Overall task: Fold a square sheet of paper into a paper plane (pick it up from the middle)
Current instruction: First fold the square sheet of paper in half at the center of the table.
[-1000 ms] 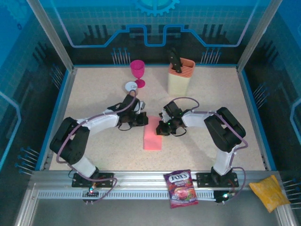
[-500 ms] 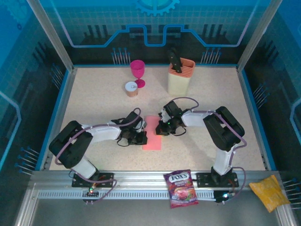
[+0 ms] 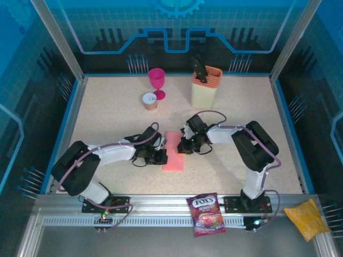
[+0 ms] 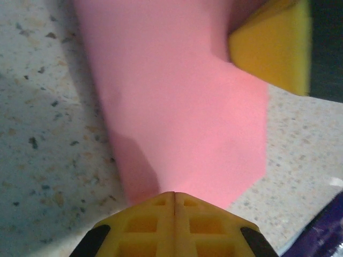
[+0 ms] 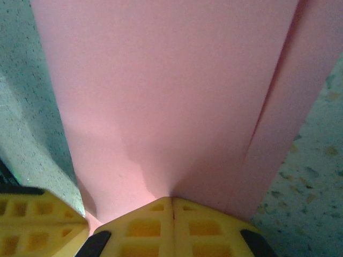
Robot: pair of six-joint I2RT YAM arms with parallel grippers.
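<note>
A salmon-pink square sheet of paper (image 3: 173,152), folded into a narrow strip, lies mid-table. The left gripper (image 3: 159,157), fully closed, is over it near its left edge. The right gripper (image 3: 183,145), also closed, presses down on it near its right edge. Well behind these 2 claws stand a magenta goblet (image 3: 157,80), a small cup (image 3: 149,100) and a beige holder (image 3: 206,88). A purple candy bag (image 3: 206,214) lies at the near rail.

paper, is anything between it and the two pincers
Nothing visible does. The left pincer is shut over the paper near its left edge, and the right pincer is shut and presses the paper down near its right edge.
</note>
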